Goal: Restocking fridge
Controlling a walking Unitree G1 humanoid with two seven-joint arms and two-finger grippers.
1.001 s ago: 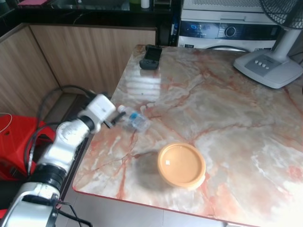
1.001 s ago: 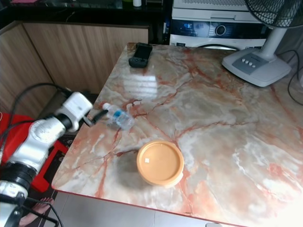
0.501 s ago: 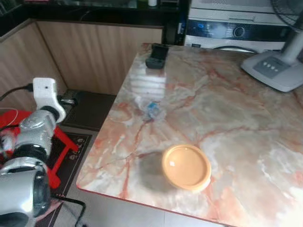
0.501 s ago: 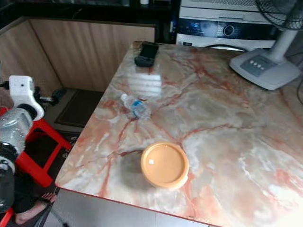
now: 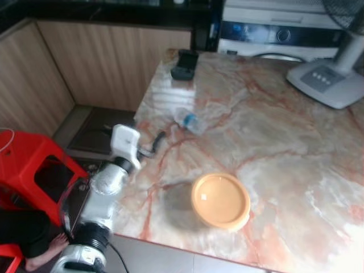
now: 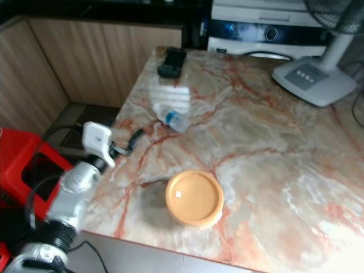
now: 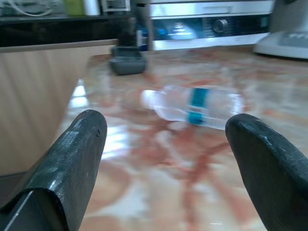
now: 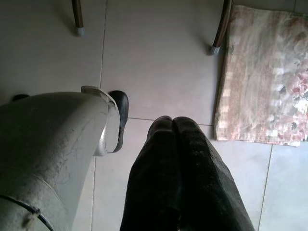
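Left wrist view looks along the left gripper, its two black fingers spread wide w/ nothing between them, aimed straight at a small clear plastic water bottle with a blue label. Bottle lies on its side on the pink-veined marble table, near the table's left edge, well apart from the gripper. From the head views the left gripper sits low over that left edge, fingers pointing toward the bottle; prob. lined up that way so the fingers can straddle the bottle's body once the arm reaches in. Since the bottle is round & lying flat it may roll if nudged on one side. A round orange lidded container sits closer to the front edge, apart from the bottle, likely another item to stock. Farther back: a dark box-like object at the far corner and a white fan base on the right. A red plastic stool stands on the floor to the left. Right gripper hangs idle over the tiled floor, fingers pressed together, empty.
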